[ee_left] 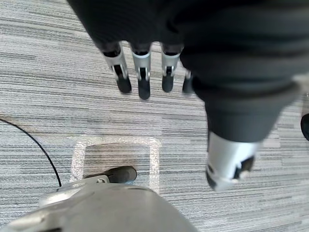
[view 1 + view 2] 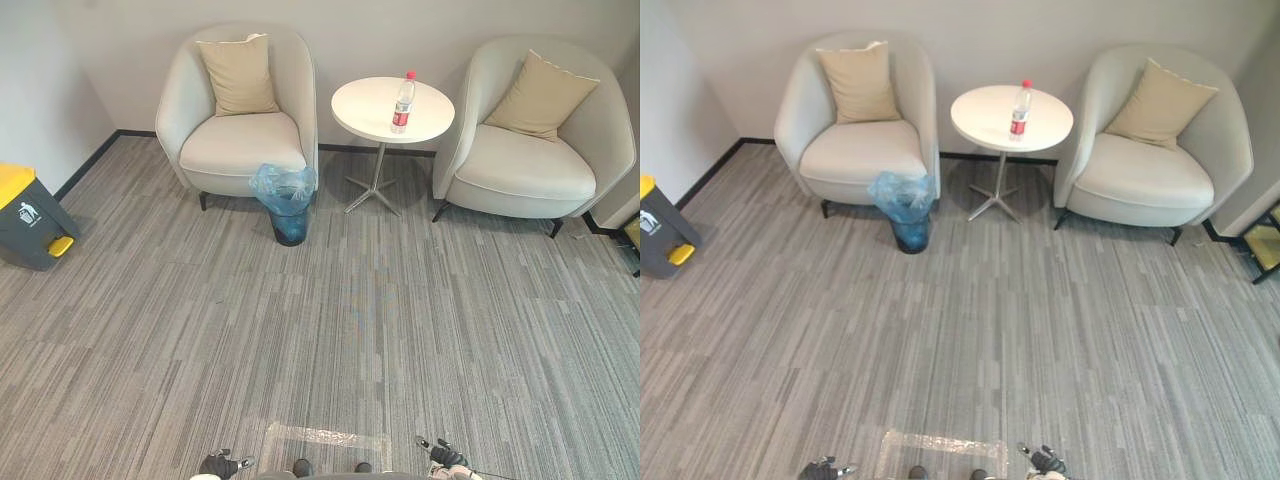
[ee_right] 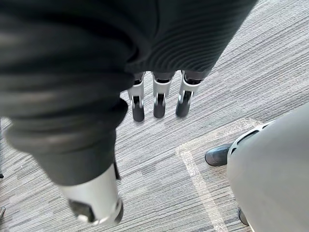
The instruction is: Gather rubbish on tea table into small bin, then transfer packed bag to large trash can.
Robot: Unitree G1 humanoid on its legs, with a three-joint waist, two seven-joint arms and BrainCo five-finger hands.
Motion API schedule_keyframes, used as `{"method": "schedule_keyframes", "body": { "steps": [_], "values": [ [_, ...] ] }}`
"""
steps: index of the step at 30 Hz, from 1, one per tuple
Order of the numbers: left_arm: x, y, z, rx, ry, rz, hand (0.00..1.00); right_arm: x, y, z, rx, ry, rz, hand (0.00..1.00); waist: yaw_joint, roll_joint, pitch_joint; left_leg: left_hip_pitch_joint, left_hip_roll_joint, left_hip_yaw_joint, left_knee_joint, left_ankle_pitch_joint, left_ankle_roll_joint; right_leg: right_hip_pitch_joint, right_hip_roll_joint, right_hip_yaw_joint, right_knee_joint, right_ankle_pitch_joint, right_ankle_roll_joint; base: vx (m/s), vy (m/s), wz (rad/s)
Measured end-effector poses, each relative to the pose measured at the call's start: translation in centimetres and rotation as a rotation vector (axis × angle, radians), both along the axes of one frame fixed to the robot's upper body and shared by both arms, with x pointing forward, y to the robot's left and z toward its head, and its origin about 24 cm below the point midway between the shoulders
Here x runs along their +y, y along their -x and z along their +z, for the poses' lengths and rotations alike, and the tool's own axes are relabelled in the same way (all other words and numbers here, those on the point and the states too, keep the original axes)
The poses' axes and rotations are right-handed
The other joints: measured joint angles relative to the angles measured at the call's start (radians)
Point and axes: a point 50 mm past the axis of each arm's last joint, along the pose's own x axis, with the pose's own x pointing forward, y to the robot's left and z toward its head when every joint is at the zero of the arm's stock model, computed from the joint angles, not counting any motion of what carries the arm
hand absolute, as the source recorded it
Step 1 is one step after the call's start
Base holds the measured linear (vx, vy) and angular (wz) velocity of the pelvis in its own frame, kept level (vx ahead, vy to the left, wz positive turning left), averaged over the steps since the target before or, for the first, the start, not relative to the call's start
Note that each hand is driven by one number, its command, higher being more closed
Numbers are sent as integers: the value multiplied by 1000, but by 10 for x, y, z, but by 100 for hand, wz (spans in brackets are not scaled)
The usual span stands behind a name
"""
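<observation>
A clear plastic bottle (image 2: 403, 102) with a red cap and red label stands upright on the round white tea table (image 2: 370, 110) at the far side of the room. Beside the table's foot a small dark bin (image 2: 287, 205) lined with a blue bag sits on the carpet. The large grey trash can (image 2: 28, 215) with a yellow lid and pedal stands far left by the wall. My left hand (image 1: 140, 72) hangs low over the carpet, fingers straight, holding nothing. My right hand (image 3: 157, 94) hangs the same way, fingers straight and empty. Both hands are far from the table.
Two beige armchairs (image 2: 240, 120) (image 2: 535, 150) with tan cushions flank the table against the back wall. Grey striped carpet stretches between me and the furniture. A taped rectangle (image 2: 325, 440) marks the floor near me.
</observation>
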Motion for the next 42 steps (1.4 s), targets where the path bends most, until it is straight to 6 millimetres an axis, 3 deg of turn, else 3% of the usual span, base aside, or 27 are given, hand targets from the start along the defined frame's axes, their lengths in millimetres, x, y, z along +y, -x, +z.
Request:
{"method": "schedule_keyframes", "body": {
  "steps": [24, 31, 34, 37, 38, 40, 42],
  "values": [
    [0, -1, -1, 13, -4, -16, 0, -1, 0, 0, 4, -5, -8, 0, -1, 0, 3, -6, 3, 27, 0, 0, 0, -2, 6, 25, -27, 20, -6, -26, -17, -3],
    [0, -7, 1, 1, -5, -25, 0, -4, -3, 1, -12, -7, -29, 0, -3, 2, 29, -24, 6, 33, 2, -1, -1, -22, 9, 31, -27, 20, -6, -21, -24, -2],
    [0, -9, 1, -3, -4, -13, 0, -6, -4, 1, -16, -8, -38, 0, -3, 3, 33, -21, 10, 51, 7, -11, -15, -27, 12, 48, -15, 13, -14, 26, -24, -14],
    [4, -14, 3, -17, -12, -11, 0, -4, -6, 2, -28, -20, -61, 0, -9, -10, 49, -68, 20, 80, 139, -77, -47, -46, 4, 64, 42, -27, -26, 37, -31, -13],
    [8, -19, 5, -34, -20, -5, 0, -3, -7, 2, -32, -30, -72, 0, -6, -26, 57, -131, 24, 113, 282, -105, -77, -66, -12, 75, 80, -55, -32, 4, -45, -7],
    [10, -26, 8, -79, -18, 38, 0, -2, -6, 2, -37, -39, -91, 0, -2, -37, 71, -234, 44, 160, 548, -112, -85, -71, -36, 106, 144, -106, -40, 21, -80, -26],
    [5, -25, 8, -94, -3, 85, 0, -6, -11, 5, -63, -21, -83, 0, 7, -11, 79, -309, 85, 166, 703, -175, -74, -61, -34, 131, 179, -135, -52, 82, 1, -42]
  ]
}}
